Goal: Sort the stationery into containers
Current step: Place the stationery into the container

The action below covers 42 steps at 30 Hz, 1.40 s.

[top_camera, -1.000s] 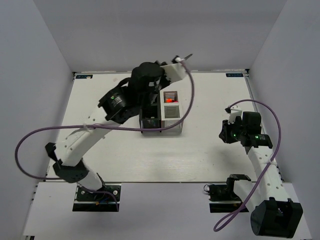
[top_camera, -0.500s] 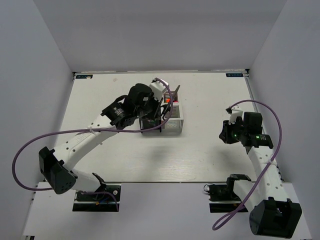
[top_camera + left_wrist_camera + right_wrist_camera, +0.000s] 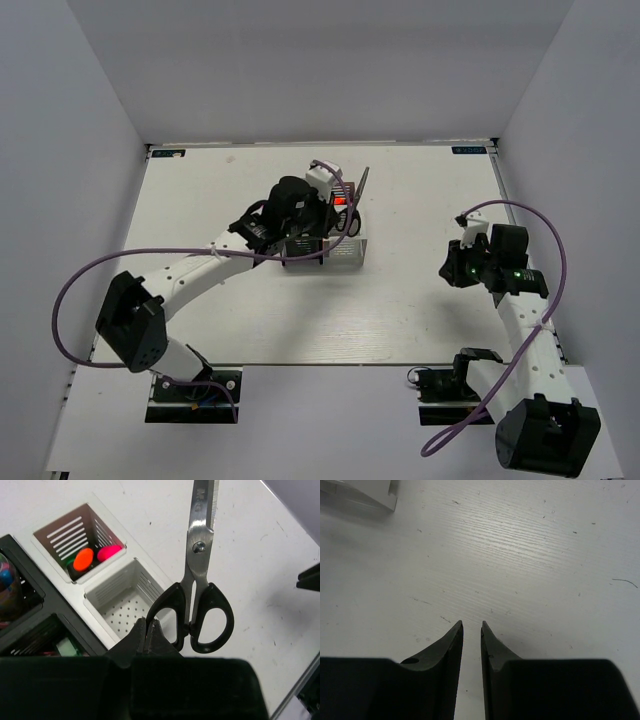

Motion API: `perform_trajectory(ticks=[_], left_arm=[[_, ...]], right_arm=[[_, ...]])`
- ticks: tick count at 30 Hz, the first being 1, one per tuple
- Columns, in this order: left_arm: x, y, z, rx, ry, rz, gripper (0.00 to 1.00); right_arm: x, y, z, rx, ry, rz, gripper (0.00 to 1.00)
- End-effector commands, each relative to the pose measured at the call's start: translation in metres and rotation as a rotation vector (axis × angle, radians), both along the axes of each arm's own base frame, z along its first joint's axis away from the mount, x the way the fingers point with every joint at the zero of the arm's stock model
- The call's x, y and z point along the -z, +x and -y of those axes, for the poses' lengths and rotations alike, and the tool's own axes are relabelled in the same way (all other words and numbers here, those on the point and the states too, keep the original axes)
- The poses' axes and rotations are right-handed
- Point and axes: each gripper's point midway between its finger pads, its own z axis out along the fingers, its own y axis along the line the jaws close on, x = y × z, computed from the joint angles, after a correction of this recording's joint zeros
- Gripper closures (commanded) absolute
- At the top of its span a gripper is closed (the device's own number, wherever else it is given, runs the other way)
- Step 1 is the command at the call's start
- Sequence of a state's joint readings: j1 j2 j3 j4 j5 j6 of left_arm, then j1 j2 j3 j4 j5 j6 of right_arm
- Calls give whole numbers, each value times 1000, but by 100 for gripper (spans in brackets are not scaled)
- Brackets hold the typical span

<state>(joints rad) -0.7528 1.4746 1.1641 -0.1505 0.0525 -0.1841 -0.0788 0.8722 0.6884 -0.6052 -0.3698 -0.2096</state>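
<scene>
My left gripper (image 3: 149, 626) is shut on one black handle loop of the steel scissors (image 3: 196, 555), blades pointing away, held over the right edge of the white-grey organiser (image 3: 94, 597). Its near compartment shows only its perforated floor. The far compartment holds markers with an orange end (image 3: 83, 558) and a pink end (image 3: 109, 553). The black organiser (image 3: 30, 622) sits to the left with coloured items inside. In the top view the left gripper (image 3: 338, 222) and the scissors (image 3: 361, 186) hang over the organisers (image 3: 345, 252). My right gripper (image 3: 471, 624) is empty, jaws almost together, over bare table.
The right arm (image 3: 490, 265) sits far right, well away from the organisers. White walls enclose the table on three sides. The left arm's purple cable (image 3: 110, 265) loops over the left side of the table.
The left arm has swung down and forward, bringing the scissors from high at the back to just over the white-grey organiser. The right arm has not moved.
</scene>
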Motion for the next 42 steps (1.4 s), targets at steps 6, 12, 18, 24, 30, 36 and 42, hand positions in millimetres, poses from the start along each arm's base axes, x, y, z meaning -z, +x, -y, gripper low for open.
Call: perform_trajectory(ticks=[6, 12, 18, 24, 30, 36, 42], left_arm=[[-10, 27, 14, -5, -106, 24, 100], [3, 37, 17, -11, -87, 41, 100], [18, 46, 17, -14, -45, 38, 100], [23, 57, 11, -41, -37, 37, 100], [25, 64, 7, -54, -17, 47, 100], [29, 70, 5, -69, 18, 61, 100], [34, 74, 9, -71, 49, 68, 100]], right_arm=[[-1, -3, -2, -8, 32, -8, 76], [0, -3, -1, -10, 39, -6, 76], [1, -4, -2, -13, 52, -12, 76], [1, -5, -1, -12, 67, -13, 76], [2, -5, 0, -9, 80, -24, 76], [3, -7, 0, -11, 101, -31, 76], [0, -8, 1, -10, 115, -25, 76]])
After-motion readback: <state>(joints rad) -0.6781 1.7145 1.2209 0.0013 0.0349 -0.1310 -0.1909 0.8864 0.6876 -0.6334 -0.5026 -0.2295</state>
